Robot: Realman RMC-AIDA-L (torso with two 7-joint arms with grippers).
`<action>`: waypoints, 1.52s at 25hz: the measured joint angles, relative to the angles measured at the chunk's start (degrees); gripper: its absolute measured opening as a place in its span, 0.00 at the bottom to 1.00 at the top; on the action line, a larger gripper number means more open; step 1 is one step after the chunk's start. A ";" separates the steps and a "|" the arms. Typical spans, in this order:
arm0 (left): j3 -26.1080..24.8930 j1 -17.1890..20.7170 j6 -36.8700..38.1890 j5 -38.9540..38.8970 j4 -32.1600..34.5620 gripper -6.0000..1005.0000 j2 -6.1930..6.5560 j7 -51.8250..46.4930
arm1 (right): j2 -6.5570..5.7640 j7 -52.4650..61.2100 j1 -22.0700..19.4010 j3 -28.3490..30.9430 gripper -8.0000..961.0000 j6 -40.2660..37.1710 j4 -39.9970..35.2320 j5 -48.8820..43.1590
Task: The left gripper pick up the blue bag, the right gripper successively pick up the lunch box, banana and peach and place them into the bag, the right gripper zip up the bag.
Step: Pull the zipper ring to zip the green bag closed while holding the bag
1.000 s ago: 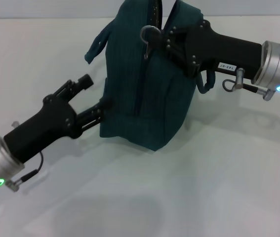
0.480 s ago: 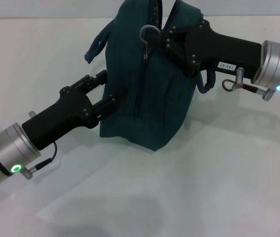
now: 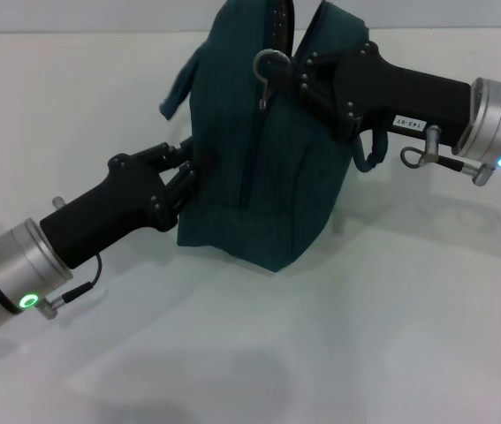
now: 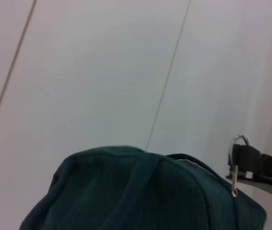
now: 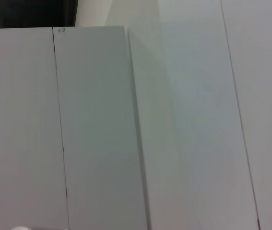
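The blue bag [image 3: 268, 177] stands upright on the white table, its top also showing in the left wrist view [image 4: 140, 191]. My left gripper [image 3: 184, 168] reaches in from the lower left and is closing on the bag's left side wall. My right gripper [image 3: 296, 75] comes in from the right at the bag's top, shut on the ring zip pull [image 3: 270, 62]. The ring [image 4: 238, 143] and the right gripper's fingers [image 4: 258, 160] also appear in the left wrist view. The lunch box, banana and peach are out of view.
One padded handle [image 3: 179, 88] hangs off the bag's left side and the other [image 3: 369, 155] droops under the right arm. White table [image 3: 321, 336] spreads in front of the bag. The right wrist view holds only pale wall panels [image 5: 97, 134].
My left gripper moved in to the bag's left side and its fingers partly closed there. The right gripper and ring pull hardly moved. The left handle hangs much as before.
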 joint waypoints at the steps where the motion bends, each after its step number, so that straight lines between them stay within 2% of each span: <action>1: 0.29 0.00 0.01 0.00 0.03 0.37 0.00 0.04 | 0.00 0.05 0.00 0.00 0.02 -0.02 0.00 0.00; 7: 0.80 -0.20 0.08 -0.01 0.07 0.14 -0.02 0.12 | 0.00 0.65 -0.26 0.00 0.02 -0.22 -0.17 0.28; 13: 1.28 -0.59 0.13 0.03 0.07 0.09 0.03 0.09 | 0.00 1.14 -0.48 0.00 0.02 -0.74 -0.20 0.68; 24: 2.59 -0.70 0.05 0.19 0.25 0.07 0.29 0.10 | 0.00 2.24 -0.54 0.34 0.02 -2.29 -0.51 3.15; 32: 8.49 -0.43 0.16 0.39 3.19 0.07 0.50 -2.91 | -0.35 3.13 -0.71 0.77 0.02 -1.42 -0.93 5.58; 38: 8.83 -0.27 2.51 3.38 3.93 0.07 0.79 -4.65 | -0.38 3.19 -0.69 0.80 0.02 1.37 -0.94 5.79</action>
